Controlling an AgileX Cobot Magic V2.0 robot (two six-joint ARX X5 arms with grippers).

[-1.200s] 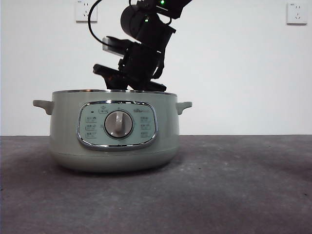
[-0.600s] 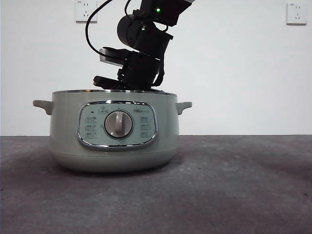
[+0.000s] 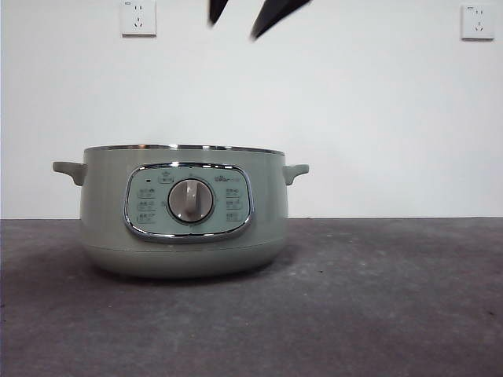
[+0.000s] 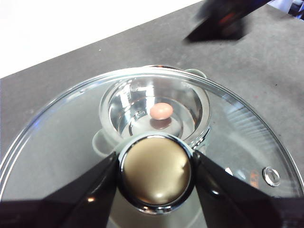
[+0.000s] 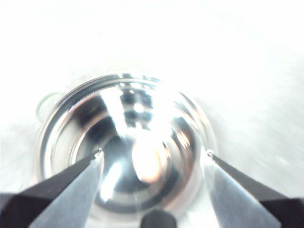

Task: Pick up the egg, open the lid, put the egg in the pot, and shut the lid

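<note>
The pale green pot [image 3: 185,208] stands open on the table, with no lid on it in the front view. The orange-brown egg [image 4: 161,110] lies on the pot's shiny floor; in the right wrist view it is a blurred patch [image 5: 148,161]. My left gripper [image 4: 156,172] is shut on the knob [image 4: 153,159] of the glass lid [image 4: 57,133] and holds it high above the pot [image 4: 203,102]. My right gripper [image 5: 152,159] is open and empty above the pot [image 5: 50,133]. Only its two black tips [image 3: 232,30] show at the top edge of the front view.
The pot stands on a dark grey table [image 3: 377,298] in front of a white wall with two sockets [image 3: 138,17] [image 3: 478,21]. A blurred dark arm part [image 4: 223,19] shows beyond the lid in the left wrist view.
The arm that reached down into the pot has risen up out of the front view. Only its two jaw tips remain at the top edge.
</note>
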